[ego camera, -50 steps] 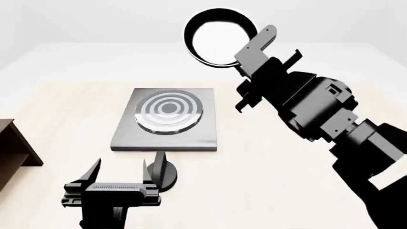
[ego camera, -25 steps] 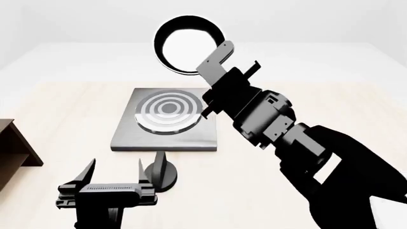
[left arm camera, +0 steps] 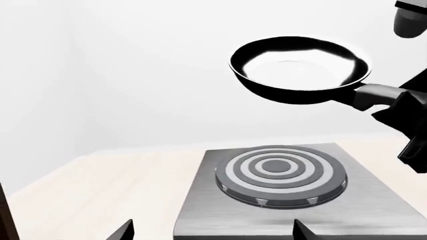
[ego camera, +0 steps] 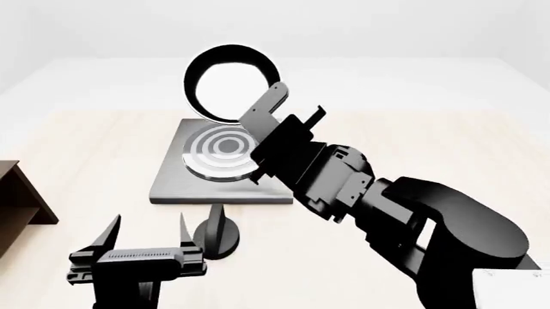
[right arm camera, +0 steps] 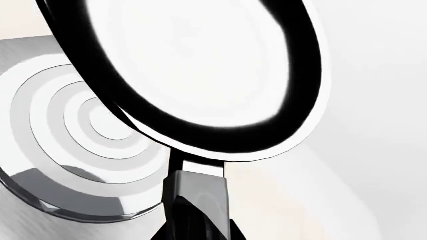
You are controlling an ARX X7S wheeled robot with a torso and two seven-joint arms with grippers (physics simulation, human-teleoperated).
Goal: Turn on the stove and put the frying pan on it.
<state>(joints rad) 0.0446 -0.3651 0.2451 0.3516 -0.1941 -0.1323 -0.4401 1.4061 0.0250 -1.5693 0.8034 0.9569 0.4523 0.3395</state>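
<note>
The frying pan [ego camera: 228, 84] is a small black pan with a glossy pale inside. It hangs in the air above the far part of the stove [ego camera: 225, 162], a grey plate with a ringed burner. My right gripper [ego camera: 288, 138] is shut on the pan's handle [ego camera: 262, 111]. The pan [left arm camera: 299, 69] also shows in the left wrist view above the burner [left arm camera: 280, 172], and in the right wrist view [right arm camera: 200, 70] over the rings [right arm camera: 67, 145]. The black round knob [ego camera: 219, 235] stands in front of the stove. My left gripper [ego camera: 146, 235] is open and empty, just left of the knob.
A dark brown wooden shelf [ego camera: 19, 206] stands at the table's left edge. The pale table [ego camera: 413, 148] runs back to a white wall.
My right arm has carried the pan leftward and lower, from right of the stove to above its burner. My left gripper has shifted slightly left and stays open.
</note>
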